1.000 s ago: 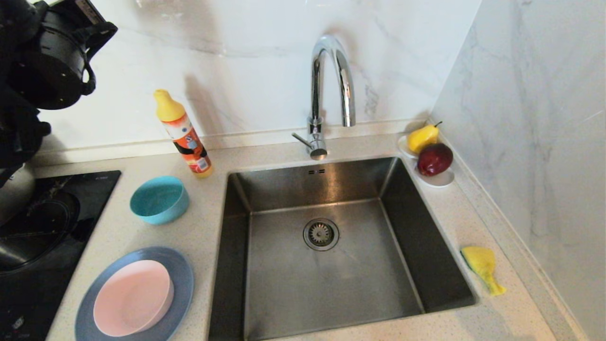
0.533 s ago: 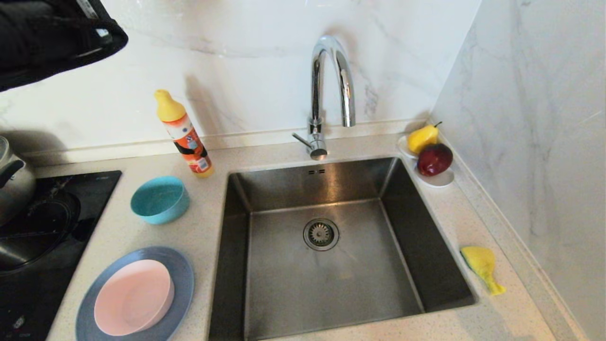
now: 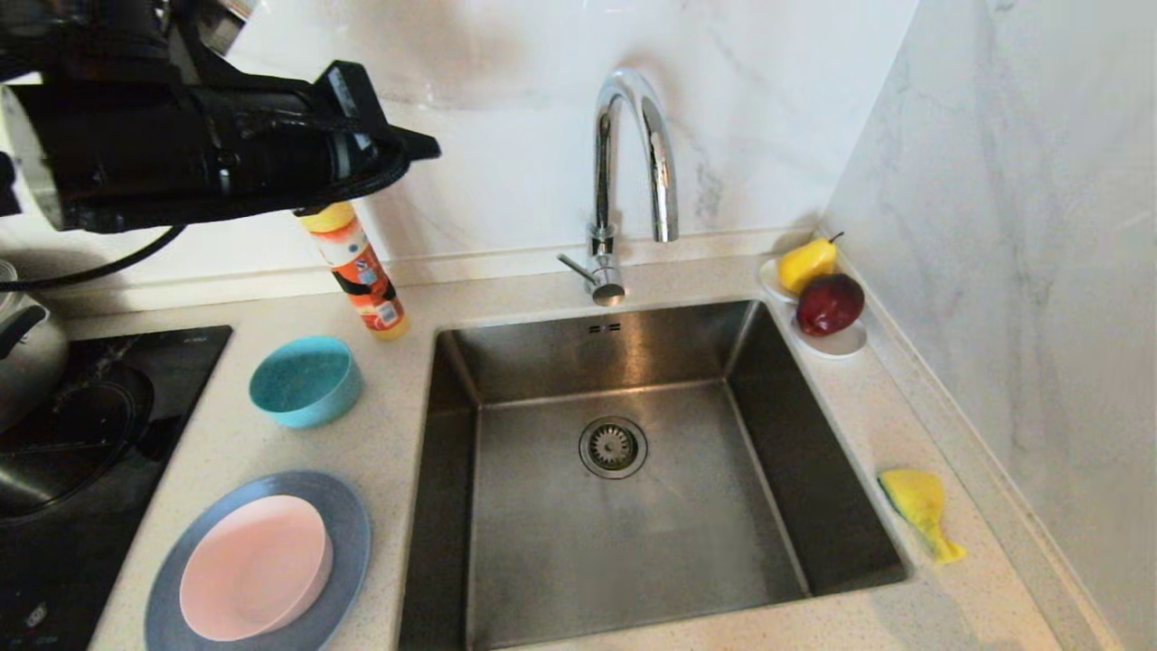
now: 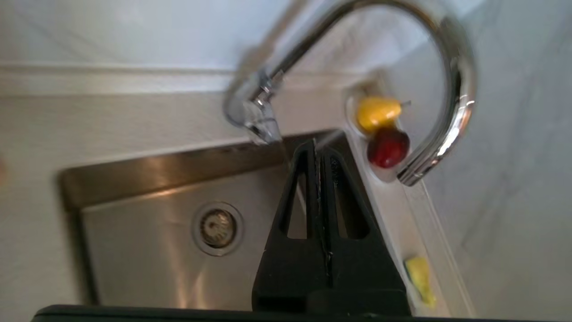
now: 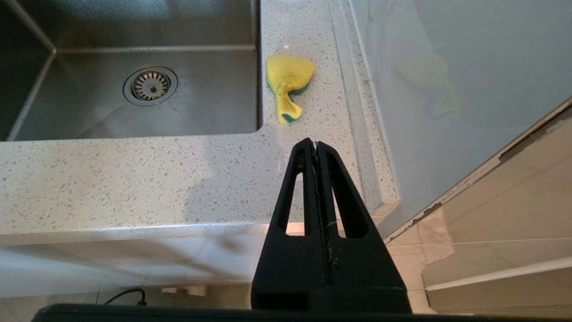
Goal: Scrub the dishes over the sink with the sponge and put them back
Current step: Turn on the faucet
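left gripper [image 3: 425,145] pressed together, empty, raised above tabletop [image 3: 398,434] left of tap | pink bowl [image 3: 253,568] on plate [image 3: 348,533], teal bowl [image 3: 305,381] behind | sink [image 3: 633,506] centre | sponge [image 3: 920,508] on tabletop right of sink | right gripper [image 5: 316,144] pressed together, empty, near tabletop's front edge

Teal bowl [image 3: 305,381], pink bowl [image 3: 254,567] on grey-blue plate [image 3: 348,529], yellow-green sponge [image 3: 920,508], steel sink [image 3: 624,533], speckled counter [image 3: 389,443]

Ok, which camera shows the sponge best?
The right wrist view: the sponge lies close, sharp and whole on the counter beside the sink. The head view shows it smaller; the left wrist view only a blurred yellow patch.
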